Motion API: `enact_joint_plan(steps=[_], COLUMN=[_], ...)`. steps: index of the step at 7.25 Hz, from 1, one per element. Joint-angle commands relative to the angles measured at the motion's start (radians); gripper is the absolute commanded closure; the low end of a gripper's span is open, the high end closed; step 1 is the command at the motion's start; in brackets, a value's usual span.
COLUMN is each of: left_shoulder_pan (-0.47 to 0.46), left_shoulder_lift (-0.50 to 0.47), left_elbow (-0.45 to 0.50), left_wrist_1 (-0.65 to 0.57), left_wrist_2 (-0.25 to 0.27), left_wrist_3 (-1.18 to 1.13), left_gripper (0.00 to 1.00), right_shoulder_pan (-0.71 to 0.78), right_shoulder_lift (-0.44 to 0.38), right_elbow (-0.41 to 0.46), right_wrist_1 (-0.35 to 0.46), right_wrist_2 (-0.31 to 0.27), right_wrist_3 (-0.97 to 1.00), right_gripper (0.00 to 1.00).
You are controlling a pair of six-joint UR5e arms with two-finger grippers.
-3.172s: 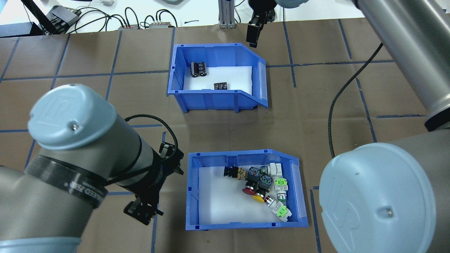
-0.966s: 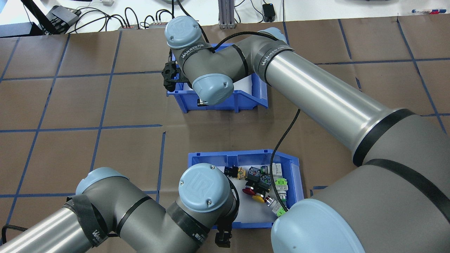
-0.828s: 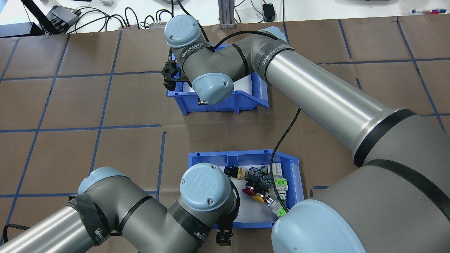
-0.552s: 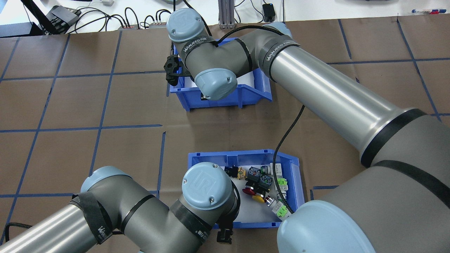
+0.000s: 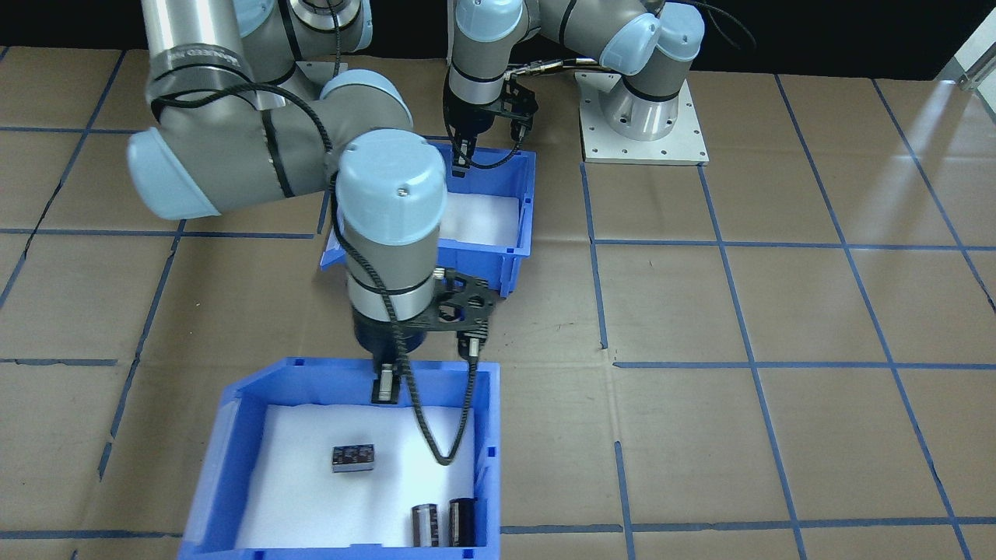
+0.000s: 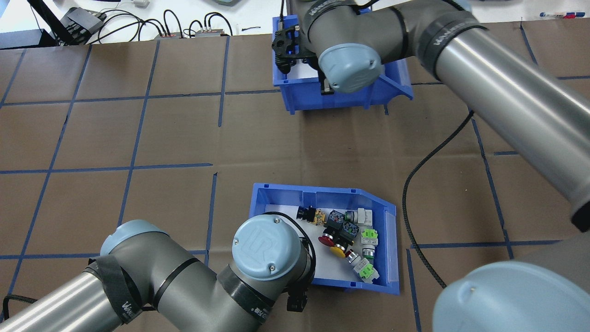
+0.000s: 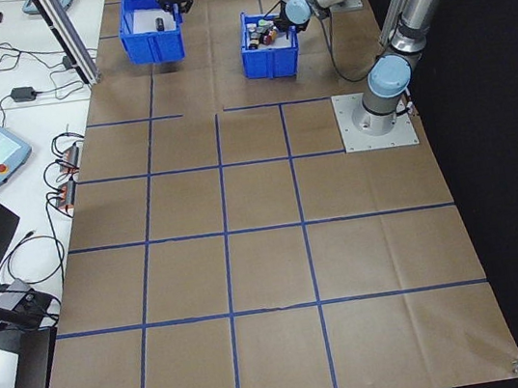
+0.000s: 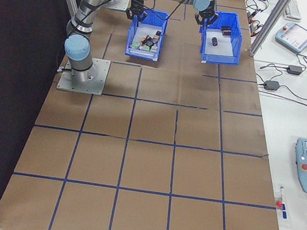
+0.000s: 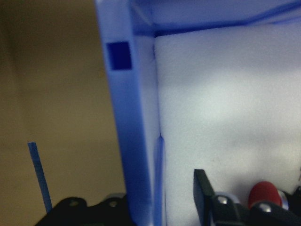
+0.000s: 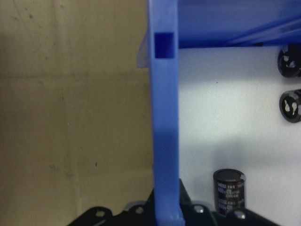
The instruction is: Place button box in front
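The button box (image 6: 318, 192) is a blue bin with white foam and a cluster of red, yellow, green and black push-buttons (image 6: 343, 235). It lies near the robot, slightly turned. My left gripper (image 6: 297, 302) is shut on its near wall (image 9: 127, 141), one finger inside (image 9: 204, 188) and one outside. In the front-facing view the button box (image 5: 513, 233) sits behind the other bin. My right gripper (image 5: 387, 389) is shut on the wall (image 10: 164, 117) of that blue capacitor bin (image 5: 233, 435), which holds dark capacitors (image 10: 229, 188) at the table's far edge.
Cables and power boxes (image 6: 175, 27) lie beyond the far edge of the brown, blue-taped table. The right arm's black cable (image 6: 415, 207) hangs beside the button box. The grey base plate (image 5: 646, 117) is bolted down near the robot.
The right arm has carried the capacitor bin away and to the right, up to the far edge. The button box has shifted slightly forward and turned in the left gripper's hold.
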Motion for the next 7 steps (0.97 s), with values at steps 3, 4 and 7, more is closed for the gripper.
enact_joint_plan(steps=[3,4,7], left_shoulder_pan=[0.187,0.304,0.427], left_shoulder_lift=[0.156,0.186,0.041], left_elbow=[0.012,0.012,0.212], left_wrist_1=[-0.111,-0.127,-0.190], left_wrist_2=[0.086,0.082,0.077], left_wrist_3=[0.323,0.420,0.565], left_gripper=[1.00,1.00,1.00], right_shoulder_pan=[-0.342,-0.415,-0.582], right_shoulder_lift=[-0.213,-0.274,-0.441], right_elbow=[0.185,0.256,0.441], right_wrist_1=[0.001,0.001,0.004], right_wrist_2=[0.098,0.135,0.161], right_wrist_3=[-0.403,-0.488,-0.637], right_gripper=[0.97,0.97,0.97])
